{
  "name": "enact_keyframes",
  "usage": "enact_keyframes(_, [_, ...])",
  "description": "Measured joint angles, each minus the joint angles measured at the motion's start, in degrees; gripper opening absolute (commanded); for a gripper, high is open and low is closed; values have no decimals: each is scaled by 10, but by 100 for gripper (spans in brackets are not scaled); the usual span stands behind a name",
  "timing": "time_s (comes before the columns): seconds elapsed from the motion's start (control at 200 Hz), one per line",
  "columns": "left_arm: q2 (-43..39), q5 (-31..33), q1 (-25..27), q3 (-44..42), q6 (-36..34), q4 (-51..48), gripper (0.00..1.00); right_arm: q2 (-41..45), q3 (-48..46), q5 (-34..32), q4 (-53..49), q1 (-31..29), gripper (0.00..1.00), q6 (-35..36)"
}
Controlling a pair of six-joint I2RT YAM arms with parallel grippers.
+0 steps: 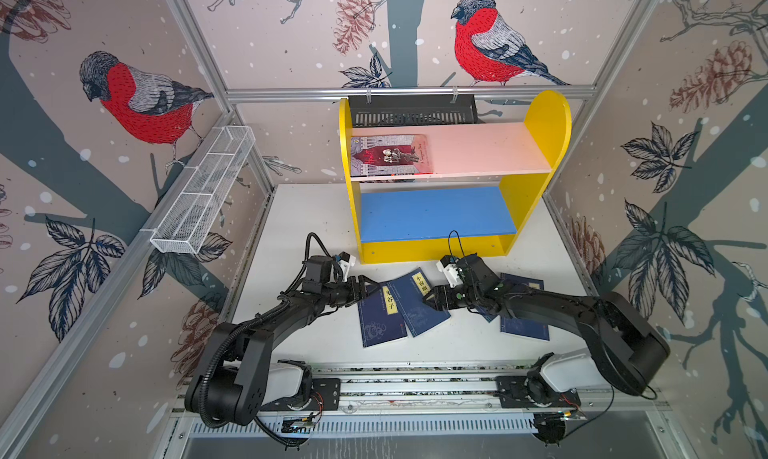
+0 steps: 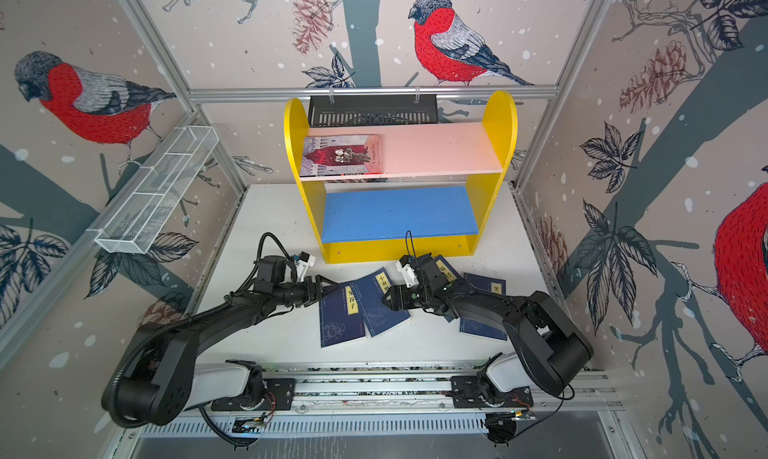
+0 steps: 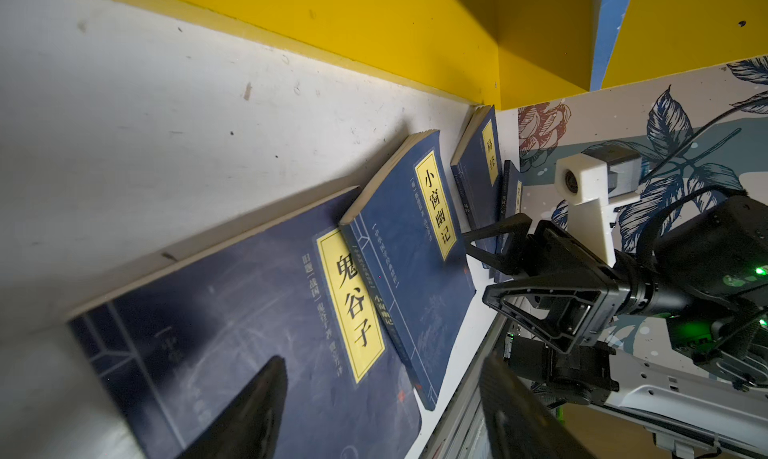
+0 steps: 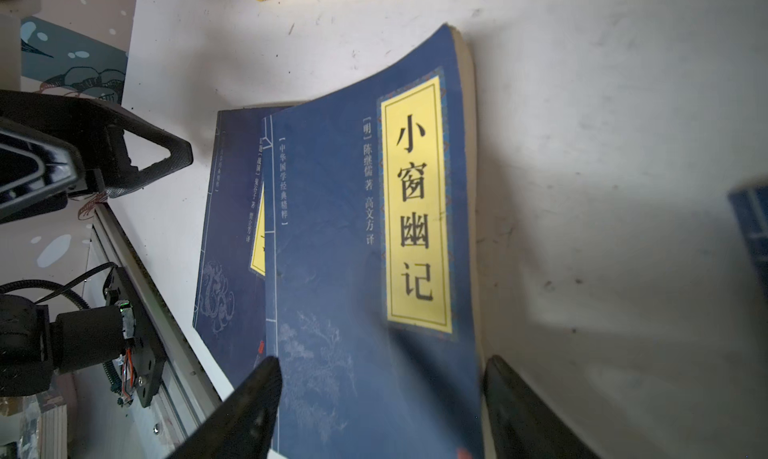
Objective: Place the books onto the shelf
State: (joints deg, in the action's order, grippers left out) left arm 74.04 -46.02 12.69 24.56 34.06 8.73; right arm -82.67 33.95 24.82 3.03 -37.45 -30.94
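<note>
Though near the shelf (image 1: 548, 116), one navy book (image 1: 415, 311) atop its neighbour (image 1: 378, 326).

Red book (image 2: 340, 155) on shelf (image 2: 498, 120); navy books (image 2: 340, 315) on table (image 2: 270, 228)

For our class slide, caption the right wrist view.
Open right gripper faces a navy book overlapping a second book on the white table.

Books (image 2: 340, 315), 5 total. Navy paperbacks (image 1: 380, 320) with yellow labels: 4, lower centre in both top views, two only partly in view. Red-and-grey illustrated book (image 1: 390, 155): 1, upper centre. Shelf (image 1: 548, 120): 1, boards 2: pink board (image 1: 478, 149), blue board (image 1: 436, 212). White wire basket (image 1: 203, 195): 1. Black slotted tray (image 1: 411, 110): 1. Left tool (image 1: 365, 290) plus right tool (image 1: 432, 300): 2.
</note>
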Motion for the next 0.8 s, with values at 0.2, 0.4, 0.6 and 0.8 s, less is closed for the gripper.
enact_keyframes(0.2, [16,-5,25,-2,0,16,73,-29,0,6,5,0,77,-5])
enact_keyframes(0.4, [52,-9,51,2,0,24,71,-43,-3,18,45,-2,76,-21])
enact_keyframes(0.6, [81,-14,70,4,0,40,72,-49,-9,40,70,-13,76,-35])
enact_keyframes(0.8, [108,-20,90,6,2,70,71,-54,-12,53,84,-16,75,-38])
